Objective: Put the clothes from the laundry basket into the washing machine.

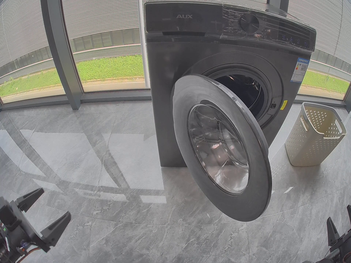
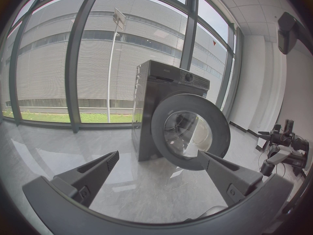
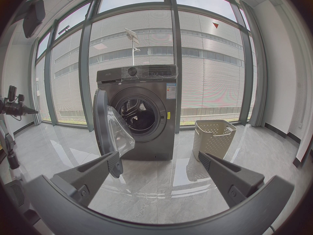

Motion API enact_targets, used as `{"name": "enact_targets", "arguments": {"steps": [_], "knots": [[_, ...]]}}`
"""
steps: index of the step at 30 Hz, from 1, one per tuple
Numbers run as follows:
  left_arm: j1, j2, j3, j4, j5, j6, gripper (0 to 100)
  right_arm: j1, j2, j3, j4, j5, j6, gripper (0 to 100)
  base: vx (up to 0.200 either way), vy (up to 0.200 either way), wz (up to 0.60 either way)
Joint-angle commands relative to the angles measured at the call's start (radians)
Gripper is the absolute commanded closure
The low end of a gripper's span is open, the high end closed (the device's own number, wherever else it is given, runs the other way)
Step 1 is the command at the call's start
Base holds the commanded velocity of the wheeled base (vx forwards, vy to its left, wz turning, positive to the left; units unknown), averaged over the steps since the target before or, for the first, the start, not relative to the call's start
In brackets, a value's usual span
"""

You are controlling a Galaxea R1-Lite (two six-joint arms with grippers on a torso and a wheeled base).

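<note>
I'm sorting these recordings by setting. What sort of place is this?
Probably a test or showroom space in a commercial building, not a home laundry: a single washing machine stands with its door open on a polished grey floor, a laundry basket beside it, before floor-to-ceiling windows.

Laundry basket (image 1: 316, 143) stands right of the washing machine (image 1: 164, 92), which perhaps holds clothes (image 3: 143, 119).

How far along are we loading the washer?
Done: the laundry basket looks empty, and a dark heap, probably clothes, lies in the washing machine drum. In hand: nothing; left pincer and right pincer are open. Left: seemingly nothing to load; the door stands open.
</note>
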Motion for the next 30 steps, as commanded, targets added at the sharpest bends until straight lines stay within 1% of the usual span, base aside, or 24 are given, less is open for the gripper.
{"name": "enact_targets", "arguments": {"steps": [1,3,4,5,6,8,9,10,11,12,13,14,17,18,19,20,21,22,26,28,29,30], "knots": [[0.243,-0.439,0.069,0.306,-0.037,0.053,0,-0.003,-0.016,0.016,0.007,0.009,-0.002,0,0.0,0.0,0.0],[0.289,-0.485,0.069,0.328,-0.045,0.068,0,-0.005,-0.016,0.018,0.0,0.012,-0.005,0,0.0,0.0,0.0],[0.298,-0.499,0.069,0.334,-0.045,0.071,0,-0.003,-0.016,0.018,-0.002,0.014,-0.009,0,0.0,0.0,0.0],[0.335,-0.538,0.069,0.36,-0.044,0.097,0,-0.003,-0.016,0.018,-0.002,0.027,-0.015,0,0.0,0.0,0.0],[0.353,-0.551,0.069,0.371,-0.045,0.106,0,-0.003,-0.016,0.018,-0.002,0.035,-0.016,0,0.0,0.0,0.0],[0.398,-0.577,0.069,0.411,-0.048,0.115,0,-0.003,-0.016,0.007,-0.034,0.05,-0.009,0,0.0,0.0,0.0],[0.416,-0.594,0.069,0.449,-0.044,0.115,0,-0.003,-0.016,-0.025,-0.083,0.058,-0.009,0,0.0,0.0,0.0],[0.435,-0.617,0.069,0.493,-0.045,0.115,0,0.0,-0.016,-0.082,-0.123,0.064,-0.004,0,0.0,0.0,0.0],[0.45,-0.637,0.069,0.516,-0.051,0.102,0,0.002,-0.013,-0.13,-0.141,0.069,-0.002,0,0.0,0.0,0.0],[0.47,-0.664,0.067,0.54,-0.067,0.086,0,0.005,0.005,-0.208,-0.137,0.083,-0.001,0,0.0,0.0,0.0],[0.473,-0.672,0.069,0.55,-0.077,0.072,0,0.009,0.028,-0.248,-0.129,0.095,-0.001,0,0.0,0.0,0.0],[0.473,-0.667,0.069,0.552,-0.083,0.066,0,0.025,0.073,-0.289,-0.105,0.127,0.001,0,0.0,0.0,0.0],[0.47,-0.67,0.069,0.553,-0.085,0.066,0,0.075,0.157,-0.295,-0.031,0.244,0.007,0,0.0,0.0,0.0],[0.47,-0.67,0.069,0.553,-0.085,0.066,0,0.077,0.16,-0.294,-0.028,0.248,0.007,0,0.0,0.0,0.0],[0.467,-0.672,0.069,0.556,-0.093,0.065,0,0.098,0.231,-0.278,-0.003,0.296,0.01,0,0.0,0.0,0.0],[0.467,-0.672,0.069,0.558,-0.093,0.063,0,0.109,0.28,-0.254,-0.01,0.311,0.013,0,0.0,0.0,0.0],[0.467,-0.672,0.067,0.558,-0.093,0.063,0,0.112,0.292,-0.246,-0.013,0.313,0.014,0,0.0,0.0,0.0],[0.467,-0.672,0.067,0.558,-0.093,0.063,0,0.129,0.361,-0.223,-0.04,0.317,0.013,0,0.0,0.0,0.0],[0.471,-0.672,0.067,0.559,-0.086,0.063,0,0.181,0.507,-0.214,-0.131,0.334,0.005,0,0.0,0.0,0.0],[0.471,-0.672,0.067,0.558,-0.088,0.063,0,0.233,0.564,-0.226,-0.168,0.365,0.002,0,0.0,0.0,0.0],[0.468,-0.672,0.067,0.558,-0.09,0.065,0,0.273,0.597,-0.231,-0.186,0.385,0.002,0,0.0,0.0,0.0],[0.468,-0.672,0.069,0.558,-0.09,0.065,0,0.288,0.614,-0.234,-0.192,0.389,0.002,0,0.0,0.0,0.0]]}}
